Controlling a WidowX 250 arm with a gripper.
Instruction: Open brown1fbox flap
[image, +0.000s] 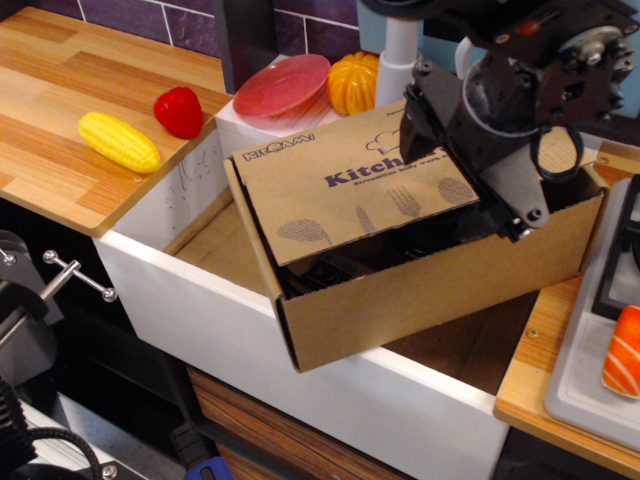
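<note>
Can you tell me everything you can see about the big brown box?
The brown box looks like corrugated cardboard, wide and rectangular. It sits tilted inside the white sink basin, with its front corner over the basin's front wall. Its flap lies nearly closed, with a dark gap under its front edge. The flap has dark blue "Kitchen" lettering, a chef hat and utensil pictures. The black gripper is down over the flap's right end, hiding that part.
</note>
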